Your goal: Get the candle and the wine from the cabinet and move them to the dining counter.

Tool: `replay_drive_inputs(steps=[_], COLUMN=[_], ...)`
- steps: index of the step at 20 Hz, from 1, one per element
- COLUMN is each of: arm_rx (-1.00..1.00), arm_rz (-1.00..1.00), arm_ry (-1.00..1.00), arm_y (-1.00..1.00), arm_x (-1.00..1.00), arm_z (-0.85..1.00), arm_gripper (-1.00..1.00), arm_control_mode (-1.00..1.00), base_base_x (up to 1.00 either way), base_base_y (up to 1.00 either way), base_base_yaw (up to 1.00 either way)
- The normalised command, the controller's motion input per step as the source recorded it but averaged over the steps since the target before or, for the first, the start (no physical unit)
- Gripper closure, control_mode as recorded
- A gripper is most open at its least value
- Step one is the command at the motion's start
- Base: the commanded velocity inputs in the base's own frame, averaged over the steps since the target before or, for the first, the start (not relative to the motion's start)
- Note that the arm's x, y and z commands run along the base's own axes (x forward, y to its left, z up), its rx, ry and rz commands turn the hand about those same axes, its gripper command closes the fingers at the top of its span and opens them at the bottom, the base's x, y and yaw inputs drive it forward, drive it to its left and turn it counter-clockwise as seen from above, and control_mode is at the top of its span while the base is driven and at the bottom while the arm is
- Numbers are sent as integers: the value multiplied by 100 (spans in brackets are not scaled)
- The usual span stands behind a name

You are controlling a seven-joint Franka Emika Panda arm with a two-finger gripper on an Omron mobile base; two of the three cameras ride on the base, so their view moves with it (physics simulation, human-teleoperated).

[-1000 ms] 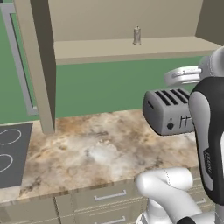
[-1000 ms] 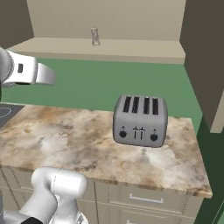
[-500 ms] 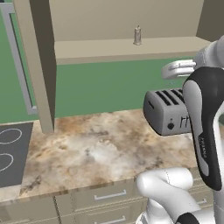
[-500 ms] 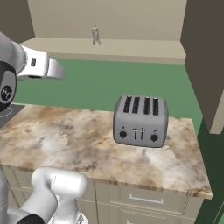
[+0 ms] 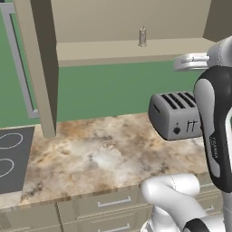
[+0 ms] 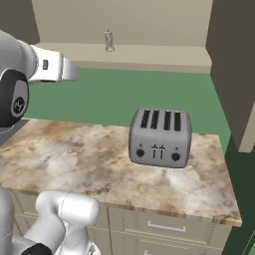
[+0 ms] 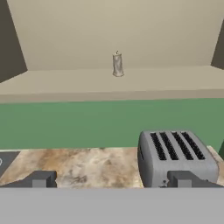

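Observation:
The candle (image 7: 117, 64) is a small pale stubby cylinder standing alone on the shelf of the open beige cabinet (image 7: 109, 83), toward the back. It also shows as the candle (image 5: 142, 36) on the cabinet shelf (image 5: 113, 50), and as the candle (image 6: 109, 41) on the same shelf (image 6: 149, 52). My gripper (image 7: 113, 181) is open with nothing between its fingertips (image 7: 41, 179). It hangs above the worktop, at about shelf height and well short of the candle. The wine and the dining counter are out of view.
A silver four-slot toaster (image 5: 176, 115) stands on the marbled worktop (image 5: 90, 154), just below and right of my hand. A black cooktop (image 5: 11, 156) lies at the left end. The open cabinet door (image 5: 43, 68) hangs at the left, another side panel (image 6: 234, 64) at the right.
My hand has lifted a little toward shelf height, and the forearm has swung up with it. The candle and toaster have not moved.

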Motion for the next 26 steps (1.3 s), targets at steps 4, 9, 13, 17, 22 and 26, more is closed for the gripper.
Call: replay_drive_inputs(steps=[4,9,13,17,22,26], arm_rx=[0,-1,0,0,0,0], arm_rz=[0,0,0,2,2,2], arm_ry=[0,11,5,2,0,0], arm_y=[0,2,0,-1,0,0], arm_x=[21,39,33,29,33,37], arm_z=[33,31,12,3,-1,0], arm_gripper=[-100,-100,-100,-100,-100,-100], arm_control_mode=[-100,-100,-100,-100,-100,-100], base_base_x=[0,0,0,0,0,0], base_base_y=[0,0,0,0,0,0], base_base_yaw=[0,0,0,0,0,0])
